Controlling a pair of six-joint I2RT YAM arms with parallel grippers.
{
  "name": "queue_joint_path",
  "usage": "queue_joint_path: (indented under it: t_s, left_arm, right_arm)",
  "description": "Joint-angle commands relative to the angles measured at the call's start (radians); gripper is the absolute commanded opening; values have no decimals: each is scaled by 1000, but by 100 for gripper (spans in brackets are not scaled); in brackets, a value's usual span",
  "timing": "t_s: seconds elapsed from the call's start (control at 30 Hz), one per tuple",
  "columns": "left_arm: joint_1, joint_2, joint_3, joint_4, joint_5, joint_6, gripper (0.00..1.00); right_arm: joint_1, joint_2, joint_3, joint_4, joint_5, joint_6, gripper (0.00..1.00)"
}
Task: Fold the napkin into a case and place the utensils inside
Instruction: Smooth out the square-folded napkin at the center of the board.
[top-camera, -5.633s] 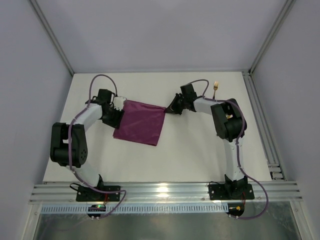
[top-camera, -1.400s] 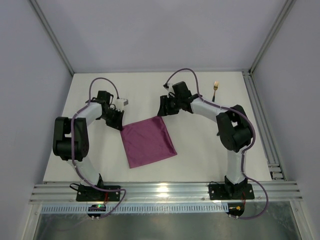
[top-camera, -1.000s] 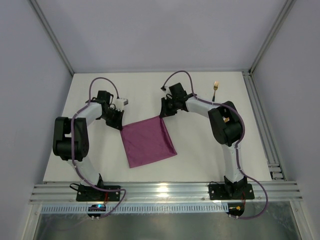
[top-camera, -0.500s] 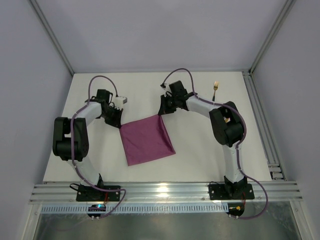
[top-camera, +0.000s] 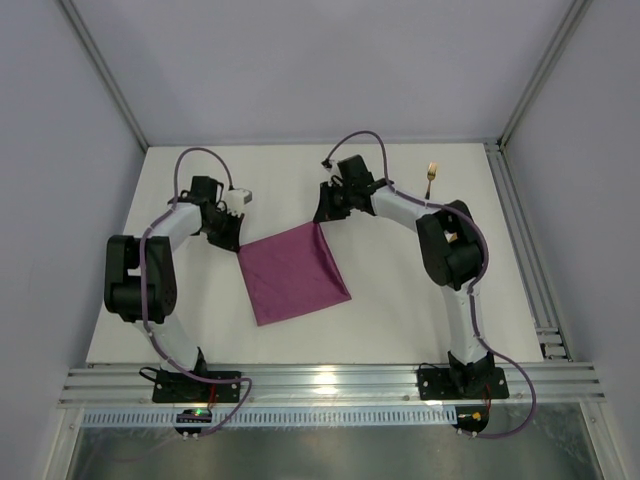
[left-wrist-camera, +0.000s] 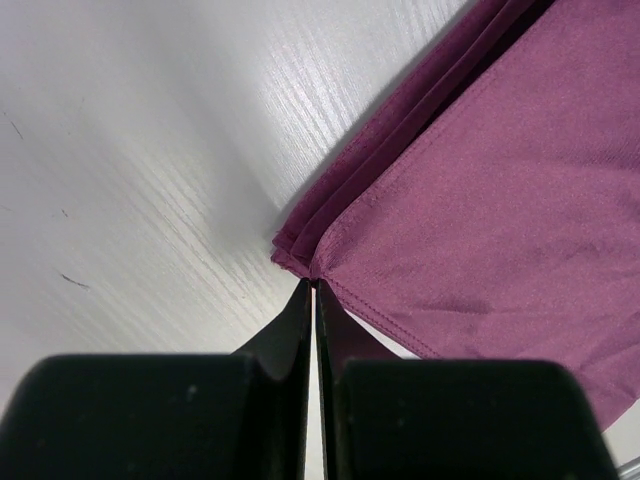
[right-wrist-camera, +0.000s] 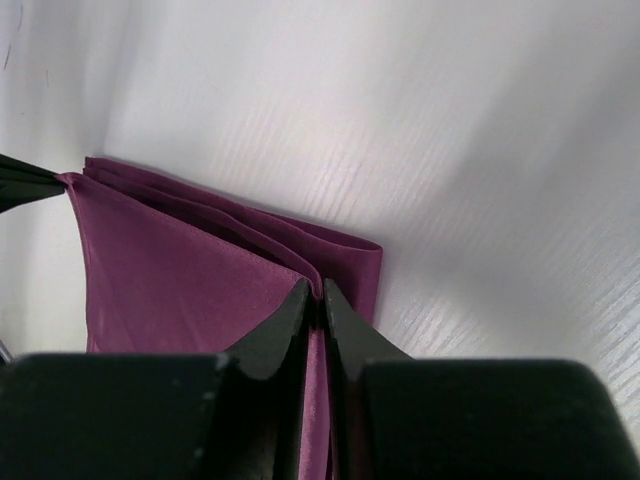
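1. The napkin (top-camera: 293, 277) lies on the table (top-camera: 400, 320), a little left of the middle. It is folded to a rough square and turned slightly, so that one corner points to the near edge.
2. In the wrist views we see several layers stacked along its far edge. The top layer is raised a little from the layers below.
3. The left gripper (left-wrist-camera: 313, 290) is fully closed. Its tips pinch the far-left corner of the napkin's top layer.
4. The right gripper (right-wrist-camera: 321, 295) is almost closed, with only a thin slit between the fingers. The top layer runs into this slit at the far-right corner, so this gripper holds the napkin there.
5. Both grippers are low, close to the table, and the far edge of the napkin runs between them.
6. The fork (top-camera: 432, 172) lies at the far right of the table, well apart from the napkin, with its gold end toward the back.
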Motion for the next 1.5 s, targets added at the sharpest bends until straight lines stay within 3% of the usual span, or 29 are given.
queue_joint_path:
  t_s: [0.0, 0.2, 0.4, 0.47, 0.57, 0.63, 0.73, 0.9, 1.13, 1.47]
  left_arm:
    - [9, 13, 22, 39, -15, 1, 0]
    - [8, 36, 33, 56, -31, 1, 11]
    - [9, 28, 27, 61, -44, 1, 15]
    - [8, 28, 27, 67, -47, 1, 15]
    - [8, 34, 25, 71, -44, -2, 15]
    - [9, 41, 25, 71, -44, -2, 15]
    - [9, 48, 25, 73, -44, -4, 14]
    - [9, 54, 28, 73, -52, -10, 14]
    - [9, 57, 24, 79, -57, -10, 14]
    - [8, 56, 30, 85, -70, -8, 13]
  right_arm:
    - [-19, 22, 48, -13, 38, 29, 16]
    - [-19, 27, 99, -56, 58, 20, 48]
    - [-18, -94, 58, -87, 145, -21, 49]
    - [-1, -177, -17, -84, 204, -30, 47]
    - [42, -271, -152, -6, 229, -36, 29]
    - [54, -285, -221, 40, 184, -23, 16]
    - [54, -225, -211, 105, 52, 35, 5]
    - [24, -72, -110, 136, -34, 202, 4]
    - [-29, 46, -71, 145, 0, 387, 4]
    - [-41, 16, -104, 182, 2, 401, 4]
